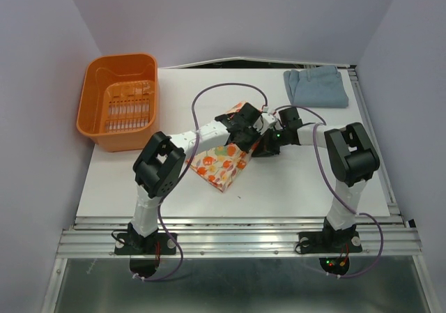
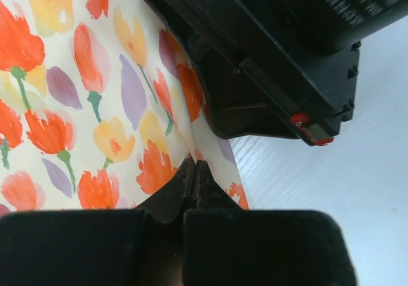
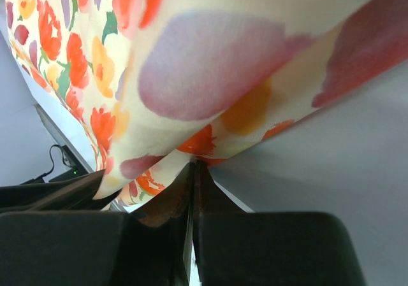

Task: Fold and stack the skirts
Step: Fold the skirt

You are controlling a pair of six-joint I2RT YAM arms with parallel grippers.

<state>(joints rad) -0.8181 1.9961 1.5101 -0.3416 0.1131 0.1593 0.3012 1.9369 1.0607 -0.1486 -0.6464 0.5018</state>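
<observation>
- The cream fabric skirt printed with orange, yellow and purple tulips point(image 1: 221, 166) lies partly folded at the middle of the white tabletop point(image 1: 300, 187).
- The left end effector point(image 2: 194, 171) has its fingers pressed together on that skirt's edge.
- The right end effector point(image 3: 192, 170) pinches the same fabric, just beside the left one.
- A folded blue-grey skirt point(image 1: 315, 86) lies at the far right corner.
- An orange plastic basket point(image 1: 118, 140) sits at the far left.

Floral fabric skirt point(image 1: 221, 161) on white table point(image 1: 293, 187), orange plastic basket point(image 1: 95, 114) behind-left of it, folded blue fabric skirt point(image 1: 315, 88) behind-right of it.
</observation>
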